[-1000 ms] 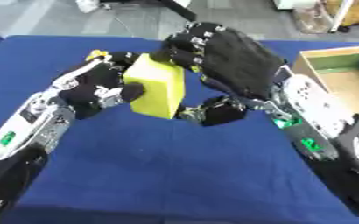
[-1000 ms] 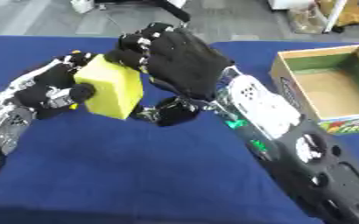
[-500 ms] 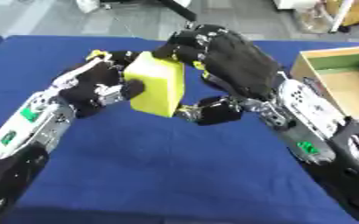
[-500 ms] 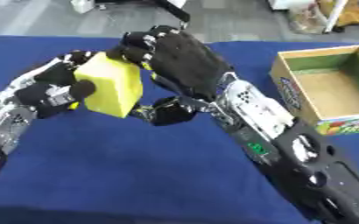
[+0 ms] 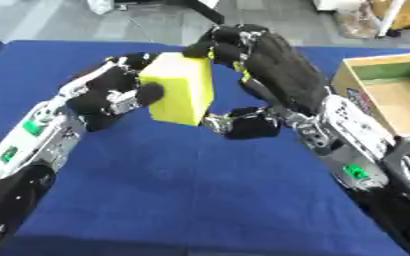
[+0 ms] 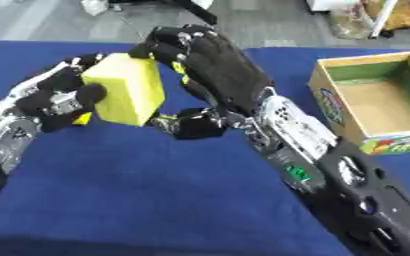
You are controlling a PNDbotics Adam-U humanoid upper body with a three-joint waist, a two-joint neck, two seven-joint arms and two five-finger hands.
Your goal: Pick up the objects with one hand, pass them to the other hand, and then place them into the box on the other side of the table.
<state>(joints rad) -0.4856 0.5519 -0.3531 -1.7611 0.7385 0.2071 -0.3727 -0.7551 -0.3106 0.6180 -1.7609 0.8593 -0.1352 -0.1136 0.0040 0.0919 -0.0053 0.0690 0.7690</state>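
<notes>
Yellow block (image 5: 180, 89) upper middle of frame, held between left hand (image 5: 112, 97) and right hand (image 5: 261, 75). Right fingers over its top, right thumb at its lower edge, left thumb against its side.

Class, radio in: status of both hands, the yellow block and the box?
Left hand curled round yellow foam block, held above blue table. Right hand closing on it, fingers on top, thumb beneath. Open cardboard box at right, path unobstructed.

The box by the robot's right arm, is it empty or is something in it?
Empty, as far as shown. The box shows only its bare brown floor.
</notes>
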